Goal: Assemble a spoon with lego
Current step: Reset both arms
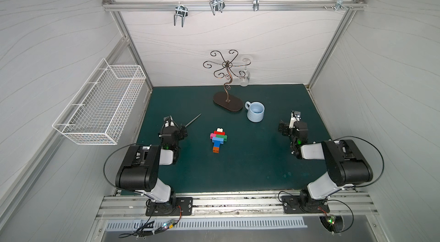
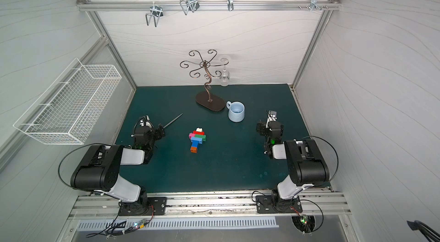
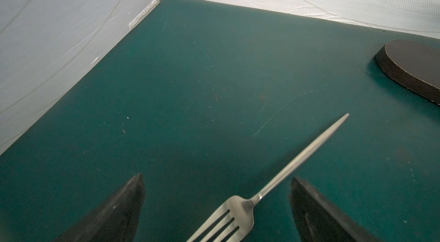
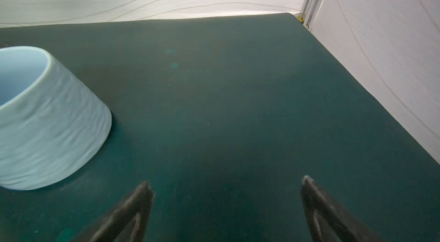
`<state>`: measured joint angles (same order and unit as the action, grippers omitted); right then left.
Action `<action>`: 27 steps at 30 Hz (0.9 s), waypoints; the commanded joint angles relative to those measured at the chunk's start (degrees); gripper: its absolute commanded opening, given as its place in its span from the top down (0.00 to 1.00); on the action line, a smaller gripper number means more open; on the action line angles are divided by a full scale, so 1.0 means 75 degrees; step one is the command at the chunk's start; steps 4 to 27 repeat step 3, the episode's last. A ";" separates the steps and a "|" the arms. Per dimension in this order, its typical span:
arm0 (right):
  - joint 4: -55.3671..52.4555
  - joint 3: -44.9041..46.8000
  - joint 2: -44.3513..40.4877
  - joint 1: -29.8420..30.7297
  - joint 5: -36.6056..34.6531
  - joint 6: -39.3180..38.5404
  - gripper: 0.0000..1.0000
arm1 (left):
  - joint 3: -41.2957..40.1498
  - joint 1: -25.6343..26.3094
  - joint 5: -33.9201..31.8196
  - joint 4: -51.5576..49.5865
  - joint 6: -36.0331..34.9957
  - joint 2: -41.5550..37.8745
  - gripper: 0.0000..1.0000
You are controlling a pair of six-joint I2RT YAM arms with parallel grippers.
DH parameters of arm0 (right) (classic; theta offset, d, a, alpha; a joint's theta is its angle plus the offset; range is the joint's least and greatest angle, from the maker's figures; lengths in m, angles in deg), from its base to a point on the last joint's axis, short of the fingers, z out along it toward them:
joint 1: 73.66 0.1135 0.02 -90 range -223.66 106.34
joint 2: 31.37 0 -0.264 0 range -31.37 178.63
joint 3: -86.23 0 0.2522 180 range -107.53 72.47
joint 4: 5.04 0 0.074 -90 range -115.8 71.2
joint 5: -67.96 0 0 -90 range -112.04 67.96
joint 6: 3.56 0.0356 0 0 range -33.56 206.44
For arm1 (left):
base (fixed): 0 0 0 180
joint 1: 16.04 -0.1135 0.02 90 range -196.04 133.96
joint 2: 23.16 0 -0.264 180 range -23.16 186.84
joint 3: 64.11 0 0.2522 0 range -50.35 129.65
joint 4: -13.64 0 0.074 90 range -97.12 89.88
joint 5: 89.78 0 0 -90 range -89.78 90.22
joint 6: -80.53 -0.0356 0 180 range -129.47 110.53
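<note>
The lego spoon [image 1: 218, 139] [image 2: 197, 139] lies flat in the middle of the green mat, in both top views. Its orange end points toward the front edge, blue bricks form the stem, and light blue, green, pink, red and white bricks form the head. No loose bricks show. My left gripper [image 1: 182, 130] [image 3: 216, 177] hovers open to the left of the spoon, well apart from it. A silver fork [image 3: 297, 159] lies on the mat below its jaws, not gripped. To the spoon's right, my right gripper [image 1: 282, 129] [image 4: 225, 180] is open over bare mat.
A light blue mug [image 1: 255, 111] [image 4: 47, 119] stands behind the spoon to the right. Left of the mug is a dark scrolled metal stand on an oval base [image 1: 227, 102] [image 3: 414, 69], with a wine glass [image 1: 245, 79] hanging from it. A white wire basket [image 1: 102, 102] hangs on the left wall.
</note>
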<state>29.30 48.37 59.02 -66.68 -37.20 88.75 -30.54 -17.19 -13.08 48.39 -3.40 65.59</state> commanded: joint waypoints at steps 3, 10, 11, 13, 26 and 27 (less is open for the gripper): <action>0.0056 0.0011 -0.0011 -0.0080 0.0276 -0.0048 0.01 | -0.0015 -0.0058 -0.0295 0.0813 0.0035 -0.0106 0.00; 0.0056 0.0011 -0.0011 -0.0080 0.0276 -0.0048 0.01 | -0.0015 -0.0058 -0.0295 0.0813 0.0035 -0.0106 0.00; 0.0056 0.0011 -0.0011 -0.0080 0.0276 -0.0048 0.01 | -0.0015 -0.0058 -0.0295 0.0813 0.0035 -0.0106 0.00; 0.0056 0.0011 -0.0011 -0.0080 0.0276 -0.0048 0.01 | -0.0015 -0.0058 -0.0295 0.0813 0.0035 -0.0106 0.00; 0.0056 0.0011 -0.0011 -0.0080 0.0276 -0.0048 0.01 | -0.0015 -0.0058 -0.0295 0.0813 0.0035 -0.0106 0.00; 0.0056 0.0011 -0.0011 -0.0080 0.0276 -0.0048 0.01 | -0.0015 -0.0058 -0.0295 0.0813 0.0035 -0.0106 0.00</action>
